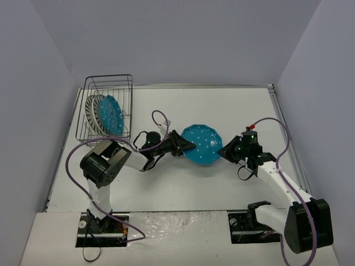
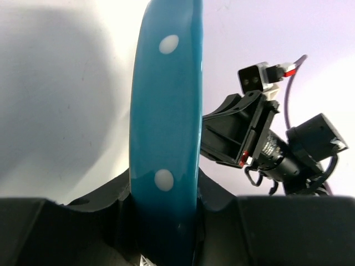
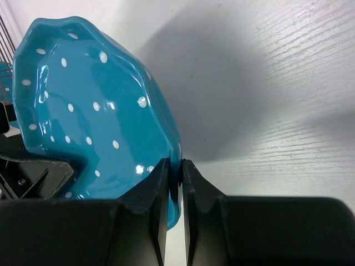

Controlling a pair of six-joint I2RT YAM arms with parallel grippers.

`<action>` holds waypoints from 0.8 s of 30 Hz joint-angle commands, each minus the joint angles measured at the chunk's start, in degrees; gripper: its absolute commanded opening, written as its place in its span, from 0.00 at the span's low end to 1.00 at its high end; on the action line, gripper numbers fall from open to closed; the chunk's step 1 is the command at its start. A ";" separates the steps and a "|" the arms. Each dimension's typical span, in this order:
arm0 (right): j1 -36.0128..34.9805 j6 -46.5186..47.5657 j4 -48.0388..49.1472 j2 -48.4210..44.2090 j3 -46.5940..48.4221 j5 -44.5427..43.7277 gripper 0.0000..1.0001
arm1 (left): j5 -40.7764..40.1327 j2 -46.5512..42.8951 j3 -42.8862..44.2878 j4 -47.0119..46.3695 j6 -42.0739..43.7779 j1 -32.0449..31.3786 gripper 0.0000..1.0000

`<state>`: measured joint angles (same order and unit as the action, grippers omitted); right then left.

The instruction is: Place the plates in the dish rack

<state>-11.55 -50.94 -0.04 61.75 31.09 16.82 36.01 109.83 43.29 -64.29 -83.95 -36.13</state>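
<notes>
A teal-blue plate with white dots (image 1: 202,144) hangs tilted above the middle of the table, held from both sides. My left gripper (image 1: 188,147) is closed on its left rim; in the left wrist view the plate's edge (image 2: 166,111) fills the gap between the jaws of that gripper (image 2: 165,221). My right gripper (image 1: 224,151) is shut on the right rim, and its wrist view shows the rim (image 3: 83,100) pinched between the fingers of that gripper (image 3: 176,172). The black wire dish rack (image 1: 108,83) at the far left holds two striped white plates (image 1: 93,113) and a teal plate (image 1: 112,114), all on edge.
White table with a raised edge rail (image 1: 285,127) along its right side and grey walls around it. The left arm's elbow and cable (image 1: 102,160) lie just below the rack. Both arm bases sit at the near edge.
</notes>
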 commanded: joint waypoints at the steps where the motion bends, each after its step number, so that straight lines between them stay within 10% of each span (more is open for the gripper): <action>1: -0.11 -0.34 6.72 -2.11 3.84 3.57 0.00 | 2.20 -7.65 4.07 4.55 7.70 -1.54 0.00; 5: -0.14 0.94 5.99 -2.71 4.61 3.54 0.46 | 0.11 -12.86 7.57 19.61 17.37 -2.91 0.00; 9: -0.23 2.36 3.44 -3.95 6.02 1.73 0.67 | -6.25 -18.55 12.72 41.45 30.87 -4.40 0.00; 24: -0.23 4.79 0.27 -5.81 8.02 -0.56 0.79 | -29.48 -32.51 27.66 77.25 48.84 -3.74 0.00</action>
<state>-11.66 -47.37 -1.06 57.16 36.77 17.26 15.74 85.99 60.45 5.77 -43.55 -41.33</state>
